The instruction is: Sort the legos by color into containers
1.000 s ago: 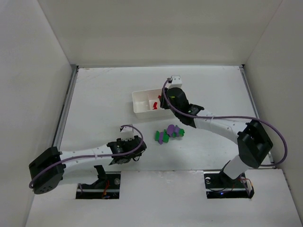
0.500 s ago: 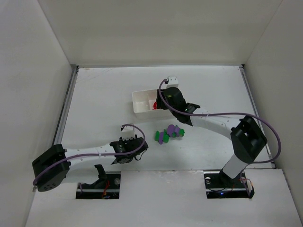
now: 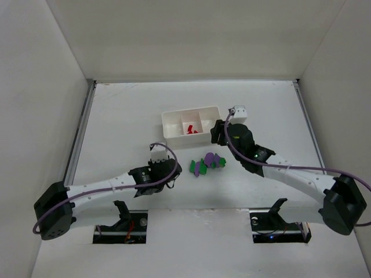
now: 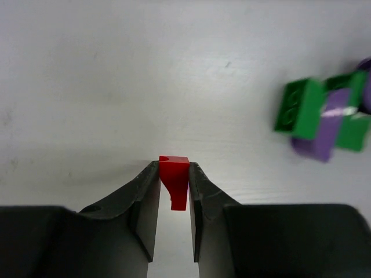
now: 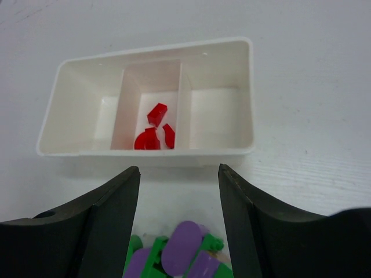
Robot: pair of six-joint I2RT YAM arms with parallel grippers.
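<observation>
So the left gripper (image 4: 174, 168) was pinched narrow on a single red brick (image 4: 175, 188), squeezed between the two pads right at the tips. I couldn't tell whether the brick was touching the white table (image 4: 116, 69) or sitting just off it. From the top camera, that gripper (image 3: 173, 169) sat toward the near-left part of the table, close in front of the tray's near-left corner.

The right gripper (image 5: 178, 174) was spread wide with nothing between its fingers, hanging between the tray (image 5: 232, 152) and the pile of green and purple bricks (image 5: 177, 255). The tray lay farther back, near the table's middle, with its long side facing the arms. Its middle compartment (image 5: 151, 87) had a few red pieces (image 5: 155, 130) in it, bunched toward the near wall.

The pile (image 3: 207, 163) was loose on the table just in front of the tray and off to the right of the left gripper, bricks touching and stacked on each other. Same pile (image 4: 327, 113) came out blurry on the left wrist camera.
</observation>
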